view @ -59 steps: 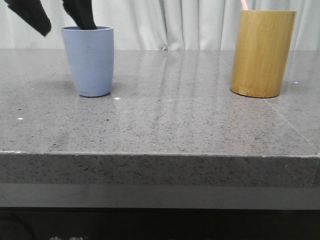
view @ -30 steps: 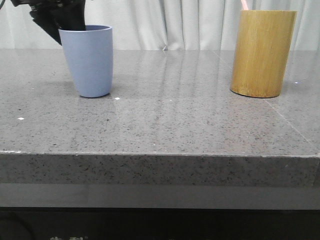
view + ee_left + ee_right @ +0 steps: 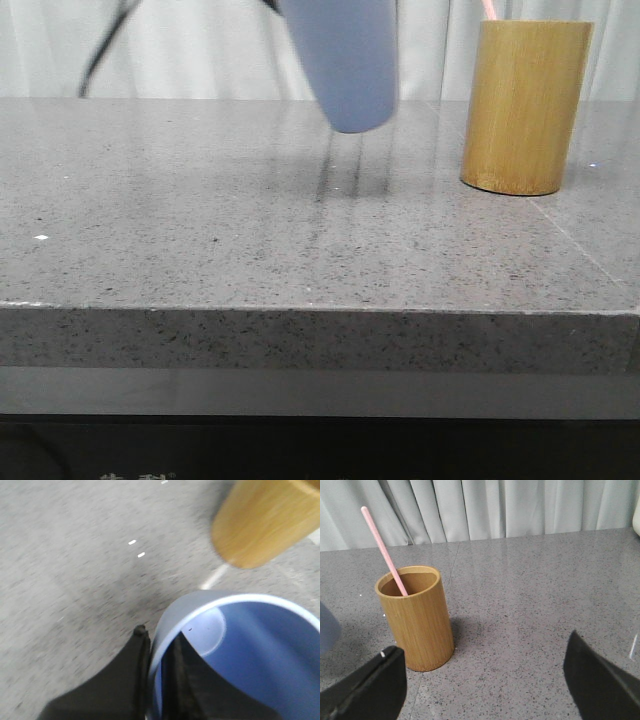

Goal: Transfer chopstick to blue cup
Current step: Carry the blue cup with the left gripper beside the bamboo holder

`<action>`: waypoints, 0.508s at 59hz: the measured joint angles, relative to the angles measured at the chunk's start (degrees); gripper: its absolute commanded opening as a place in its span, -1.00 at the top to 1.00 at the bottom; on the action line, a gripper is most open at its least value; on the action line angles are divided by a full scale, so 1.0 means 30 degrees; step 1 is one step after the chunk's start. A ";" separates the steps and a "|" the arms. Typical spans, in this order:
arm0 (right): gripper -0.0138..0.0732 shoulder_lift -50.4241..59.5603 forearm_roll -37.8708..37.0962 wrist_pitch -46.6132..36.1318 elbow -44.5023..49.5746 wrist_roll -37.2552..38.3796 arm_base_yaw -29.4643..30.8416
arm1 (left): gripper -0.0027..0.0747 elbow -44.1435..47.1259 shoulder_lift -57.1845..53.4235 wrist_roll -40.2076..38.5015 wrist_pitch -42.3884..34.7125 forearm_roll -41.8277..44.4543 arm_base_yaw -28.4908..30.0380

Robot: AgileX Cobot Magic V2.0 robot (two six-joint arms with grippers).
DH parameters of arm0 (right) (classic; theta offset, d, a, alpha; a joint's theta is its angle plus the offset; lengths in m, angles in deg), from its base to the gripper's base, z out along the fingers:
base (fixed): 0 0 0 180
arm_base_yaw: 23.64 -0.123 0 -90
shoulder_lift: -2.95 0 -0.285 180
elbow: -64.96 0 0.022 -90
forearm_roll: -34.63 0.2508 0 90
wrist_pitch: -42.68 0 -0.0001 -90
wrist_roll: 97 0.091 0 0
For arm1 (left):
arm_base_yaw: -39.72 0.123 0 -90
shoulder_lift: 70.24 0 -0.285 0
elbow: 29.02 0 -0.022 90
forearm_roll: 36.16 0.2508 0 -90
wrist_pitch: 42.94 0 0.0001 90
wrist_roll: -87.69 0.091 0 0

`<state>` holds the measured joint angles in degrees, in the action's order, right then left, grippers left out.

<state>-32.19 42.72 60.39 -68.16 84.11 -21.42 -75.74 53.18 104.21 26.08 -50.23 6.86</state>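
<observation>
The blue cup [image 3: 345, 60] hangs in the air above the table, tilted, left of the bamboo holder [image 3: 524, 105]. My left gripper [image 3: 159, 645] is shut on the cup's rim [image 3: 200, 611], one finger outside and one inside; the cup is empty. A pink chopstick [image 3: 384, 550] stands leaning in the bamboo holder [image 3: 417, 617], its tip showing in the front view [image 3: 488, 9]. My right gripper [image 3: 487, 675] is open and empty above the table beside the holder. It does not show in the front view.
The grey speckled stone table [image 3: 250, 240] has its front edge close to the camera. White curtains [image 3: 220, 45] hang behind. The holder stands at the back right. A dark cable [image 3: 100, 55] hangs at the upper left.
My left gripper has closed on the blue cup's rim, lifted it off the table and carried it right toward the bamboo holder. The holder and chopstick have not moved.
</observation>
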 measured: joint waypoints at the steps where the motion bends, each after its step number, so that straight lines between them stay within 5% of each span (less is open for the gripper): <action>1: -0.80 0.0000 0.0000 0.0000 0.0000 0.0000 0.0000 | 0.98 -0.0301 0.0225 -0.0058 0.0094 -0.0026 -0.0086; 15: -0.80 0.0000 0.0000 0.0000 0.0000 0.0000 0.0000 | 0.93 -0.3728 0.3261 -0.1113 0.0956 0.0953 -0.0739; 30: -0.80 0.0000 0.0000 0.0000 0.0000 0.0000 0.0000 | 0.24 -0.3990 0.3608 -0.1324 0.1063 0.1118 -0.0739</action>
<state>-32.19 42.72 60.39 -68.16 84.11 -21.42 -87.71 64.00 100.23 29.27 -46.87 4.64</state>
